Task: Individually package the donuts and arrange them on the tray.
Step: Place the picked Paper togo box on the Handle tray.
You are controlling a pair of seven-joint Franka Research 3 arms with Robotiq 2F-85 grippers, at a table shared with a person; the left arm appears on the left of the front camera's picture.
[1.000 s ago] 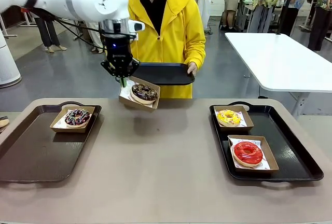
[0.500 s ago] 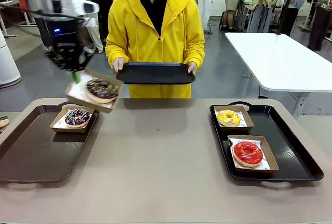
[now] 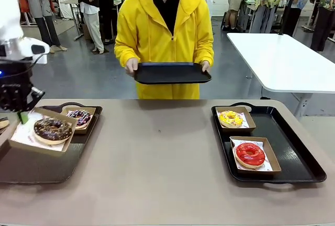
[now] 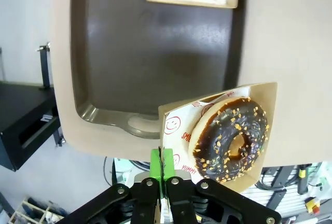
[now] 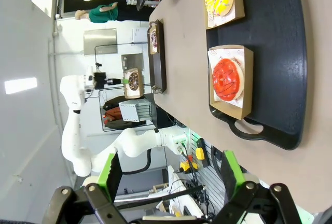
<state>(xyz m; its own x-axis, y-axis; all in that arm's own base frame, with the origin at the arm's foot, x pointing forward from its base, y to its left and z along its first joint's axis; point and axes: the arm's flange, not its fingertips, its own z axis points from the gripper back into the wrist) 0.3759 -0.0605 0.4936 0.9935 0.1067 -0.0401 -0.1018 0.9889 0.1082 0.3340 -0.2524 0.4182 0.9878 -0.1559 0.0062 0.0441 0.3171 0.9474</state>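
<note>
One boxed crumb donut (image 3: 52, 129), clamped in the left pincer (image 3: 23, 116), has swung over the left tray (image 3: 47, 166).

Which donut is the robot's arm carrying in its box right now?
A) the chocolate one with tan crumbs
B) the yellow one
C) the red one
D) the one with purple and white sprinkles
A: the left gripper pinches the edge of a box holding the chocolate donut with tan crumbs, above the left tray.
</note>
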